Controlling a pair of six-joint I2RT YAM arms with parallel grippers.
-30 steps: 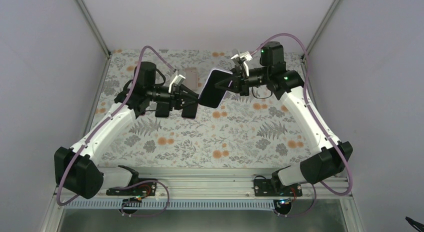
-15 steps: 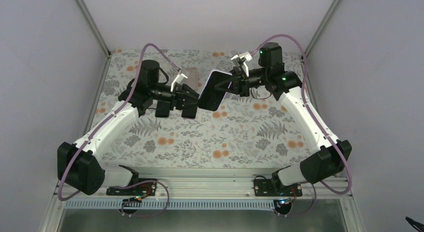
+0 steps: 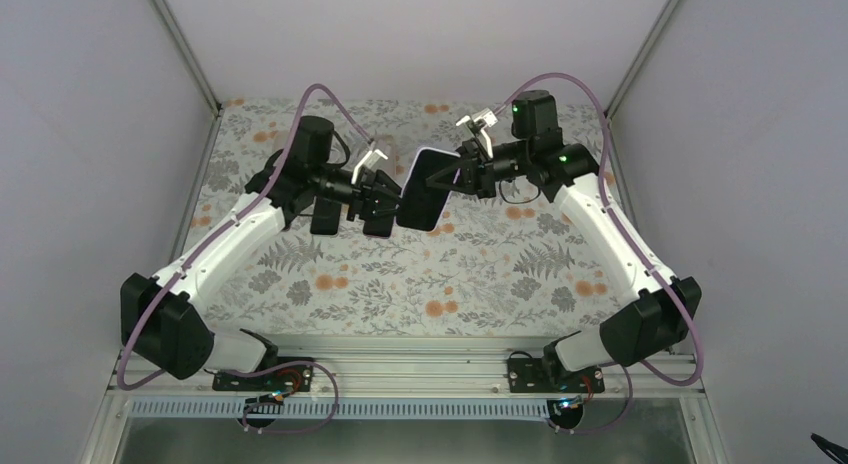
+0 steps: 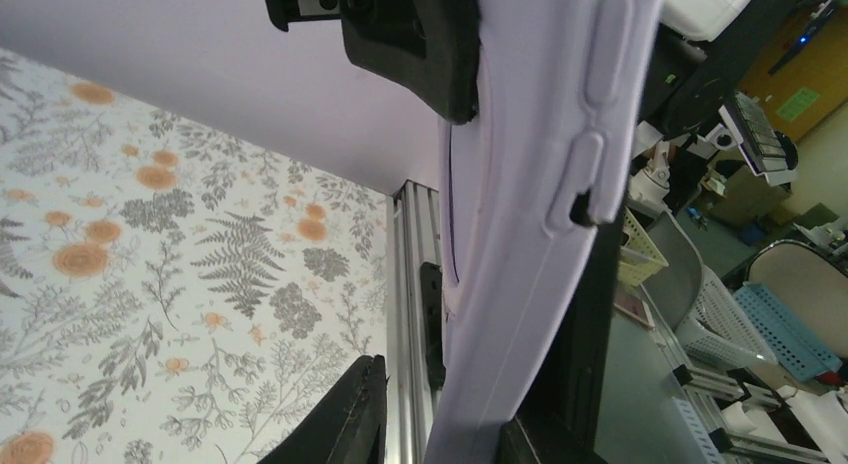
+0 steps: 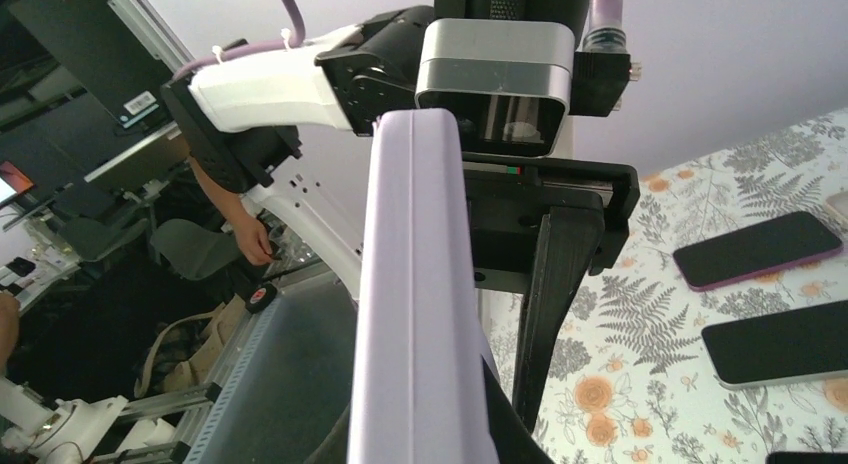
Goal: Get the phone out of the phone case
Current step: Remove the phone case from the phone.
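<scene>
You have both arms lifted over the flowered surface, and the phone hangs in the air between the two pincers, touching nothing under it; it sits inside its lilac phone case, the dark glass turned toward the top camera, and the long edge of the case with its two side buttons fills the left wrist view; the right pincer is pressed together on the end of the phone case that points to it, so it is pinching the case, and a black finger of it lies on the lilac back; the left pincer stands at the opposite end, spread a little around that end; in its own wrist view one finger is against the dark front side of the phone, while the other finger stands apart from the lilac back, with a strip of metal rail showing in the gap, so you cannot call this a pinch; from the right wrist view the edge of the case runs straight away from the right pincer toward the left wrist camera, which looks back at it; flat on the surface, just on the near side of the left pincer and beneath it, lie one spare phone and a second spare phone, side by side and not touching the held one.
</scene>
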